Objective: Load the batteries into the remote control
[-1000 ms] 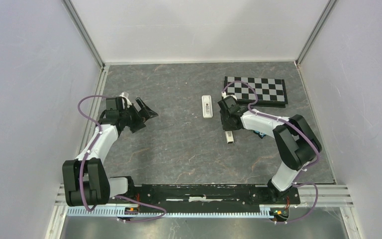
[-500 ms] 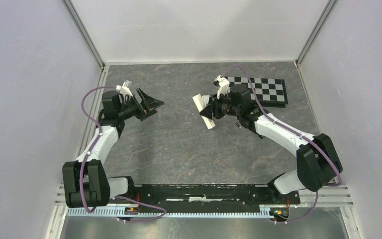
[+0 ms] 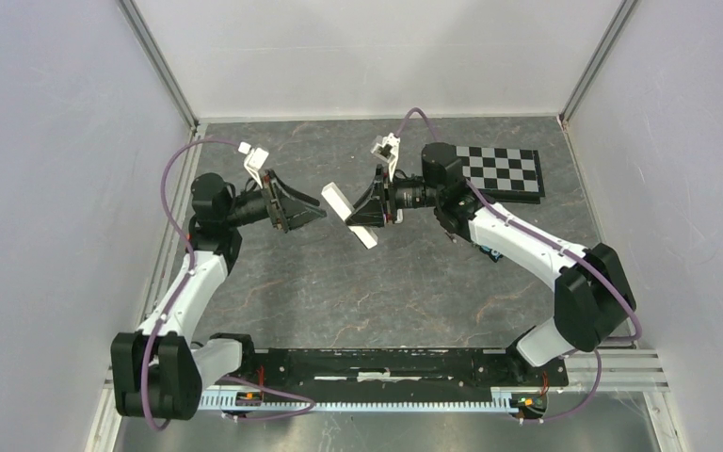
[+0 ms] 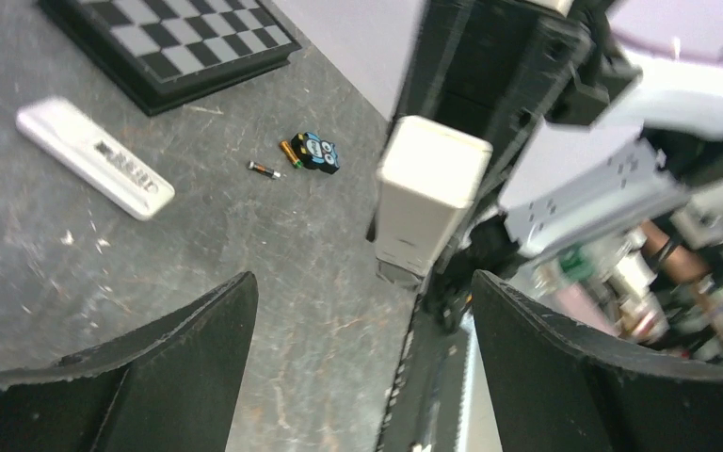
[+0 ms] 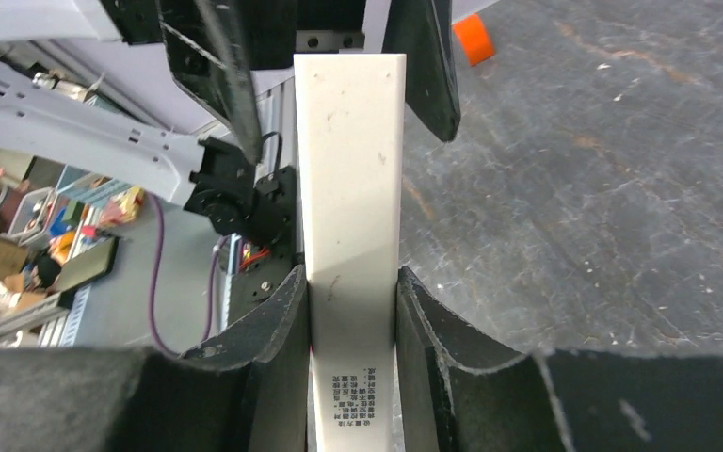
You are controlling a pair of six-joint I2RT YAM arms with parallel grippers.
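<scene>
While the right fingers [image 5: 273,358] clamp a plain white bar [image 5: 353,169] across its width, clear of the bench [image 4: 245,245], the left fingers [image 4: 198,348] stand wide apart and empty. The bar's end lies just beyond their tips, not touching. The remote control [image 4: 94,160] lies flat on the bench beside the chessboard [image 4: 179,38], apart from both pairs of fingers. The batteries [image 4: 264,169] lie near it, beside a blue-and-black object [image 4: 316,153].

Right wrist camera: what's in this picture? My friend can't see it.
The right gripper pinches a long, plain white bar with tiny black print near its base, pointing it away over the dark grey stone-look table. At the bar's far end, the left gripper faces it, open.
</scene>
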